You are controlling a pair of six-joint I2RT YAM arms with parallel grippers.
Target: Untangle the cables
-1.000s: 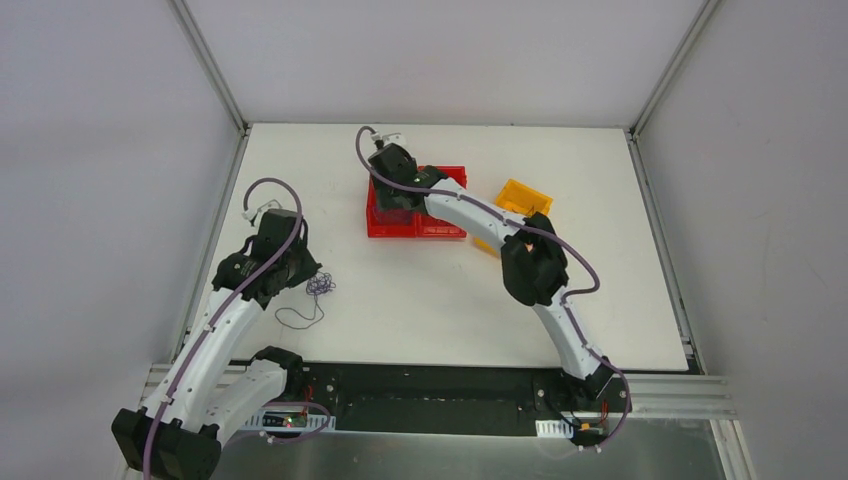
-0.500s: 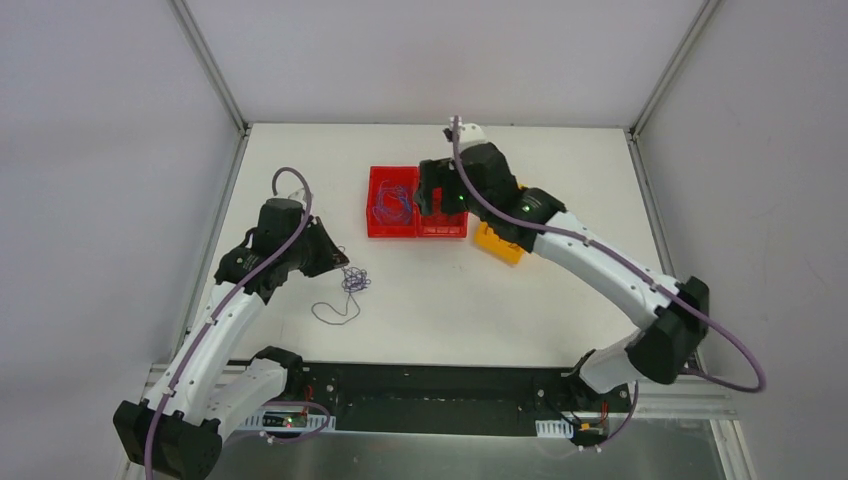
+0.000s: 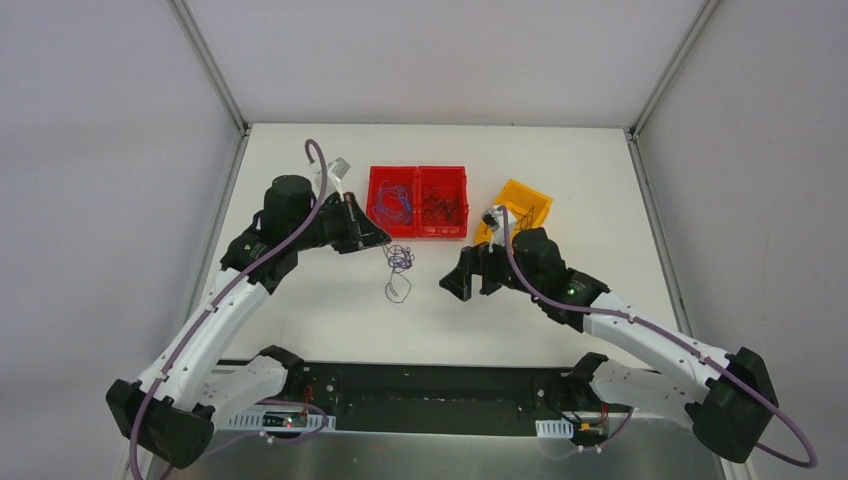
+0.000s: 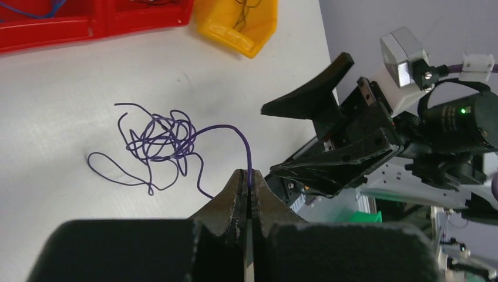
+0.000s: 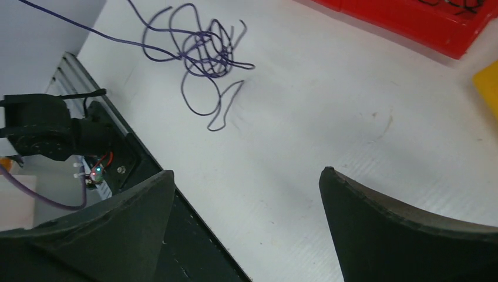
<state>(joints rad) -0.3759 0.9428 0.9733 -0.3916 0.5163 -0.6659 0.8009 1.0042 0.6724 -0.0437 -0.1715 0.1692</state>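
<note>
The cables (image 3: 399, 259) form a small purple-blue knot hanging above the white table just below the red bins, with a loose loop (image 3: 396, 291) trailing toward me. In the left wrist view the knot (image 4: 161, 138) lies ahead, and one strand arches back into my left gripper (image 4: 248, 179). That left gripper (image 3: 385, 238) is shut on the strand, just left of the knot. My right gripper (image 3: 457, 275) hangs open to the right of the knot, pointing at it. Nothing sits between the right gripper's (image 5: 246, 171) jaws, and the knot (image 5: 205, 50) lies beyond them.
A red two-compartment bin (image 3: 417, 231) stands behind the knot, holding blue wires (image 3: 393, 200) on the left and dark wires (image 3: 441, 206) on the right. A yellow bin (image 3: 537, 196) sits tilted to its right. The table's near edge and black rail (image 5: 176, 235) run closer to me than the right gripper.
My left gripper has carried the cable knot rightward to the middle. My right arm has swung away from the red bin, risen to the right of the knot, and opened its jaws.
</note>
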